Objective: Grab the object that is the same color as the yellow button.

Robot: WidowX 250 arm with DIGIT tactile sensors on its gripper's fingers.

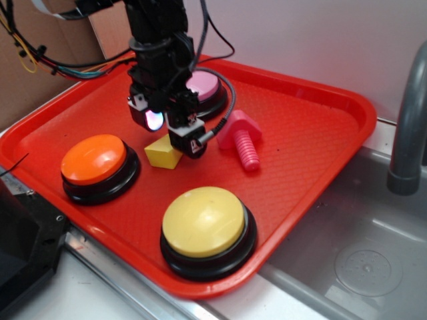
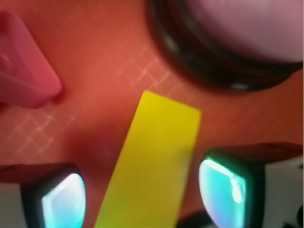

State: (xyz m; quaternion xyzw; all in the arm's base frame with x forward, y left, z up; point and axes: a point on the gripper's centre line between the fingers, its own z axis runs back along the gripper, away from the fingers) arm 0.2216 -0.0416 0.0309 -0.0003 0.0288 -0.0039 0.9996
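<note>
Yellow button (image 1: pixel 204 221) nearest, front of red tray (image 1: pixel 320 127). Yellow block (image 2: pixel 149 166) on tray, between fingers (image 2: pixel 64 202), fingers apart, not yet clamped. Centre block, lower fully, close squarely on flat faces; avoid pink bolt (image 1: pixel 243 139)

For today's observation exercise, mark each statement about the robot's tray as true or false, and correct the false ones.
1. The yellow block lies between the gripper fingers. True.
2. The gripper is shut on the pink bolt. False: the pink bolt lies apart on the red tray, to one side of the gripper.
3. Three large buttons sit on the tray. True: the orange button, the yellow button and the pink button.
4. The yellow block rests on top of the yellow button. False: it lies on the tray floor, apart from that button.
</note>
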